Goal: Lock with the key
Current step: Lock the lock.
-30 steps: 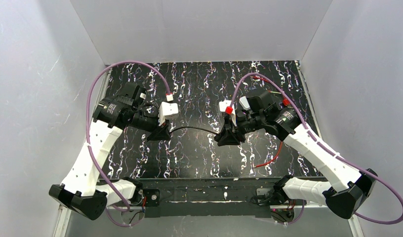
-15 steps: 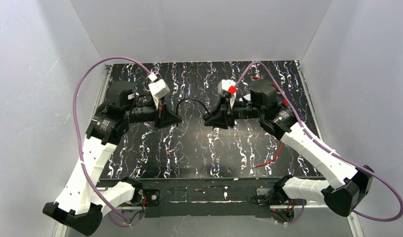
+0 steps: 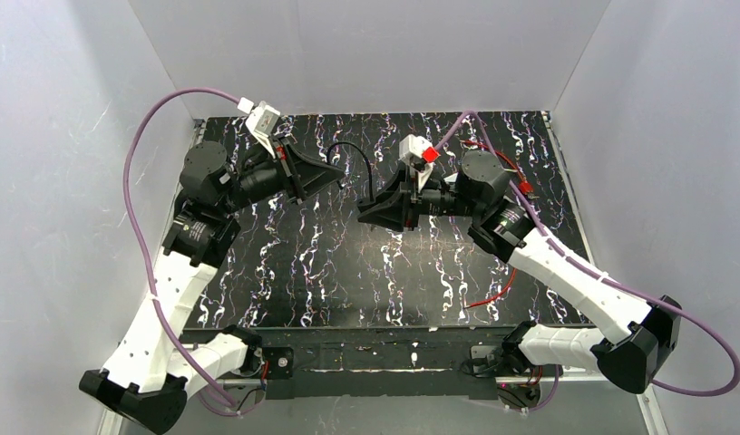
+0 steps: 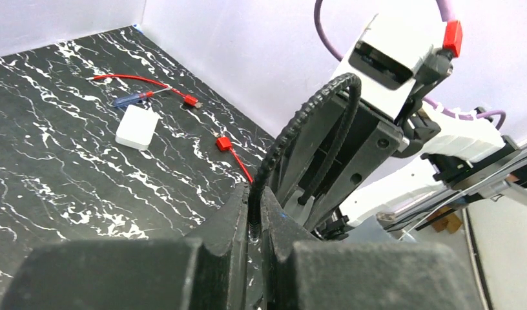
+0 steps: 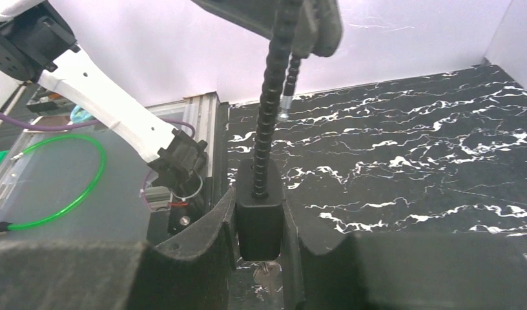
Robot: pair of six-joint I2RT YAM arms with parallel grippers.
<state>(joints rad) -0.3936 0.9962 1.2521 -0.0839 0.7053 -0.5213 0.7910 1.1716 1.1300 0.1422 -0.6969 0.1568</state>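
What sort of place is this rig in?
Probably a robot lab test cell: white walls box in a black marbled table, two arms are bolted at its near edge, and red wires lie loose.

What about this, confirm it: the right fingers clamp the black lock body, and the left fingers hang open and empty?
Not quite. The left fingers are shut on the ribbed black cable, as the left wrist view shows. The right fingers do clamp the black lock body.

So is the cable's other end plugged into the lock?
Out: the cable's metal tip hangs free above the black lock body, not in it.
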